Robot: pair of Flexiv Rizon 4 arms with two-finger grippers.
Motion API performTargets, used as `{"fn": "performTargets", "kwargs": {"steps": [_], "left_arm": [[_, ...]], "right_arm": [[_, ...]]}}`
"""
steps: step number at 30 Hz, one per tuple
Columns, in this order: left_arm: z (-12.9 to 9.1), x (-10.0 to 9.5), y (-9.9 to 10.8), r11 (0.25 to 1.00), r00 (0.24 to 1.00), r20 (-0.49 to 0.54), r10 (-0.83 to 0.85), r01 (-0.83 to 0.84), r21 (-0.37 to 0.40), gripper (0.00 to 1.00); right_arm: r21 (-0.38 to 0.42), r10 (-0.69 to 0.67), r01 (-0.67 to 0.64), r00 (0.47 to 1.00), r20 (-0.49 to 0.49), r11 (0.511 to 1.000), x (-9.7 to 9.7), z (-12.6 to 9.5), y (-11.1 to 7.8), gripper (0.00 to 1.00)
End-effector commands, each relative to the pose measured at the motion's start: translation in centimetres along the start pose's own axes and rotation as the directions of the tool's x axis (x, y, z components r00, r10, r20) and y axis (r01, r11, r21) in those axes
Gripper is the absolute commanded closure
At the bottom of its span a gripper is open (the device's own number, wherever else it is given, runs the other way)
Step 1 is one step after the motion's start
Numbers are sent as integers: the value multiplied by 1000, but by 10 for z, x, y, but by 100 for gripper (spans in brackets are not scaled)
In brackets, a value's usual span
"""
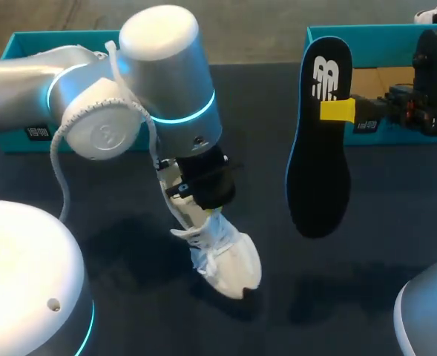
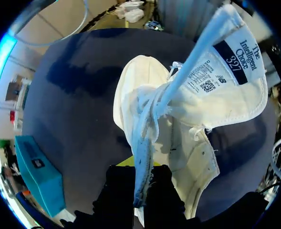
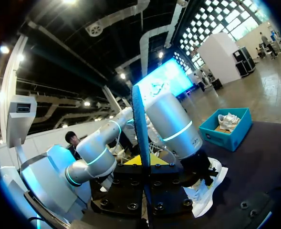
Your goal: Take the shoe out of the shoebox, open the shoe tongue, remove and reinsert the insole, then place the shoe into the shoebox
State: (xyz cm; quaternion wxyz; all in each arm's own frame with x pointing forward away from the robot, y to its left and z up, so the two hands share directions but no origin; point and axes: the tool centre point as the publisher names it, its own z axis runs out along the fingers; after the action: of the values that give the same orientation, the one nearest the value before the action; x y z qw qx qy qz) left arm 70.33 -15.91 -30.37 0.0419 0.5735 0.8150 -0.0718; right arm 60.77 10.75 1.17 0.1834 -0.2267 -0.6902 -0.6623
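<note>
Left gripper (image 1: 196,194) clamped on white shoe (image 1: 222,256); right gripper (image 1: 344,110) holds black insole (image 1: 318,163) up off the table (image 1: 129,245).
Two teal boxes at the far edge. The left shoebox (image 1: 25,44) has its inside hidden by the left arm (image 1: 92,89) in the head view, but the right wrist view shows a second shoe (image 3: 226,119) in it. The right shoebox (image 1: 381,33) shows brown cardboard inside. The shoe is mid-table, outside both boxes, toe down, heel raised, its side wall pinched between the left fingers. The insole is upright, just left of the right shoebox, with the right fingers closed on its edge. Only the left wrist view shows the tongue (image 2: 226,90) pulled open with a printed label (image 2: 216,71) underneath. The insole has a white logo (image 1: 324,78).
</note>
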Motion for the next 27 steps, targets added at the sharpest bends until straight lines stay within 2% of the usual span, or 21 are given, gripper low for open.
{"fn": "performTargets", "kwargs": {"steps": [1,7,10,17,21,27], "left_arm": [[-5,4,-1,999,999,-1,51,-51,-6,100],[-5,4,-1,999,999,-1,51,-51,-6,100],[-3,2,-2,993,993,-27,116,-115,32,100],[7,3,-29,957,961,2,278,-277,86,100],[15,5,-46,928,932,-12,363,-361,90,100],[29,4,-58,930,934,-34,357,-352,106,100]], "right_arm": [[3,1,-1,1000,-2,1000,-2,2,2,100],[3,1,-1,1000,-2,1000,-2,2,2,100],[3,1,-1,1000,-2,1000,-2,2,2,100],[3,1,-1,1000,-2,1000,-2,2,2,100],[3,1,-1,1000,-2,1000,-2,2,2,100],[3,1,-1,1000,-2,1000,-2,2,2,100]]}}
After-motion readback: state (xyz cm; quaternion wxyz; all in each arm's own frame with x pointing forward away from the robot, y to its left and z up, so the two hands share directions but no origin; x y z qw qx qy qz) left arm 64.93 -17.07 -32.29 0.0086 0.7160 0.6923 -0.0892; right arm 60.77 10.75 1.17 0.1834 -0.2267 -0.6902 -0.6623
